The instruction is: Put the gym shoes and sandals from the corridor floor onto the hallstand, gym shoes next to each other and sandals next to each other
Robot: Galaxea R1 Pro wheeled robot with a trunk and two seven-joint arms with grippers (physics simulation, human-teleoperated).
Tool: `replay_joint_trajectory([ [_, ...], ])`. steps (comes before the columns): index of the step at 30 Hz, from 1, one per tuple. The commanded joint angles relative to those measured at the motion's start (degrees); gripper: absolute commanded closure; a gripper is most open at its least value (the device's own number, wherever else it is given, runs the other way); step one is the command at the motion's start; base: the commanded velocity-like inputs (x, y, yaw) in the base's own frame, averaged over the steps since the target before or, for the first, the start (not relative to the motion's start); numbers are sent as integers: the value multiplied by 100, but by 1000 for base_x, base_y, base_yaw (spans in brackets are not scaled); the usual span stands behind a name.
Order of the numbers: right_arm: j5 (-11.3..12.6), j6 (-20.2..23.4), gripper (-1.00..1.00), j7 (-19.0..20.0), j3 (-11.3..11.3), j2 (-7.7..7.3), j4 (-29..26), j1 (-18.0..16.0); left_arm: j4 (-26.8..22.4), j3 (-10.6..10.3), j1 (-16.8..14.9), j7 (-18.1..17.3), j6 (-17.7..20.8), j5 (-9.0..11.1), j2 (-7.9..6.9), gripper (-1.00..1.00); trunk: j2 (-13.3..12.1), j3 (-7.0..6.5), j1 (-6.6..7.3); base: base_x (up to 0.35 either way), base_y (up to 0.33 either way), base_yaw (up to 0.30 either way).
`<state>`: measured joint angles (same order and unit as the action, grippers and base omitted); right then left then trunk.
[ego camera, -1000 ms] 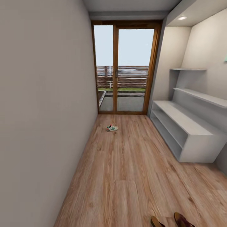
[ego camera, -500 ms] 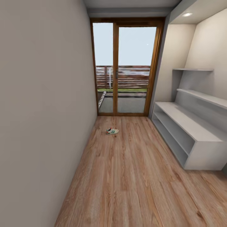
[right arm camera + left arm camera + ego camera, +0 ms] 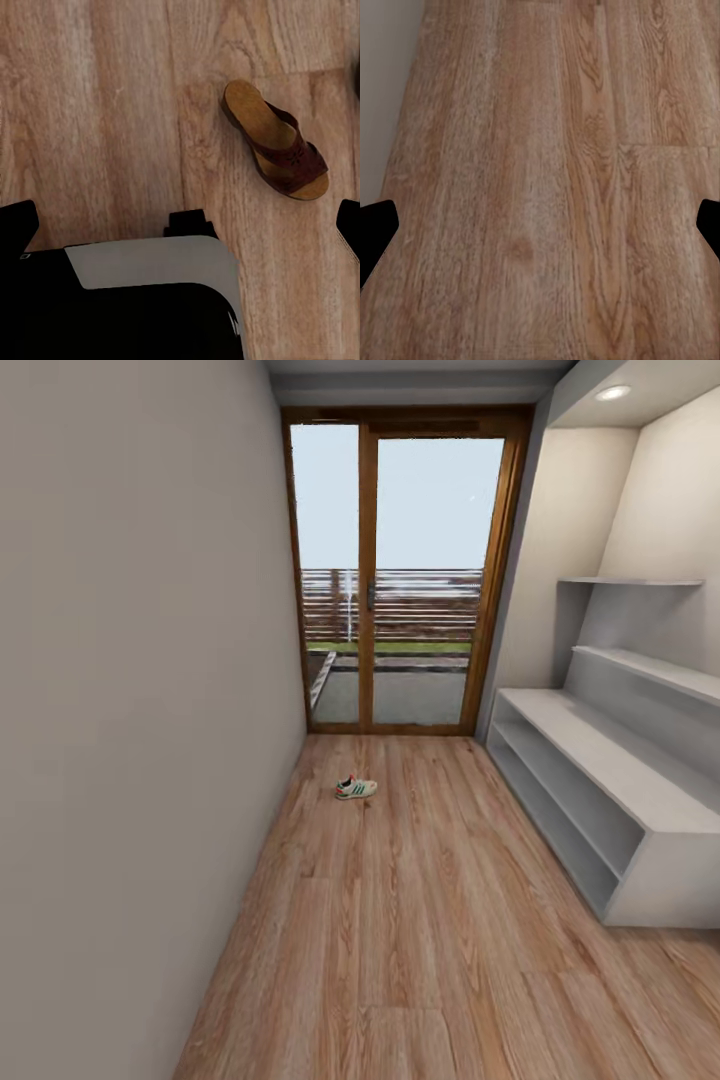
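Both claws point down at the floor [image 3: 540, 180], fingertips wide apart, holding nothing. Sandal [image 3: 276, 140] lies under the right claw [image 3: 180, 217]; sneaker [image 3: 356, 788] far ahead, shoe rack [image 3: 600, 780] along the right wall.

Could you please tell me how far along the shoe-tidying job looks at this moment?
Nothing looks done: the pale grey two-shelf hallstand holds no shoes. Nothing is in hand; both hands look open over the wood-plank floor. One cream-white striped gym shoe and a dark-brown strap sandal lie on the floor. All four placements remain.
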<state>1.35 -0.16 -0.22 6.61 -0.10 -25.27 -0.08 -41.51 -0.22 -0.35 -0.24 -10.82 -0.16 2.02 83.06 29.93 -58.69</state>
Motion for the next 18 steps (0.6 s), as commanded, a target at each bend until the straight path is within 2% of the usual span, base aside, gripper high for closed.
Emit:
replay_joint_trajectory([
  [1, 14, -2, -100, -3, 7, 1, -4, -1, 2, -2, -4, -2, -17, -1, 0, -100, 2, 5, -3, 348, 0, 0],
  [13, 14, -2, -100, -1, 7, 1, -4, -1, 2, -2, -2, -2, -17, -1, 0, -100, 2, 5, -3, 340, 48, 0],
  [18, 14, -2, -100, 0, 7, 1, -2, -1, 2, -4, -2, -2, -17, -1, 0, -100, 2, 5, -3, 169, 31, 0],
])
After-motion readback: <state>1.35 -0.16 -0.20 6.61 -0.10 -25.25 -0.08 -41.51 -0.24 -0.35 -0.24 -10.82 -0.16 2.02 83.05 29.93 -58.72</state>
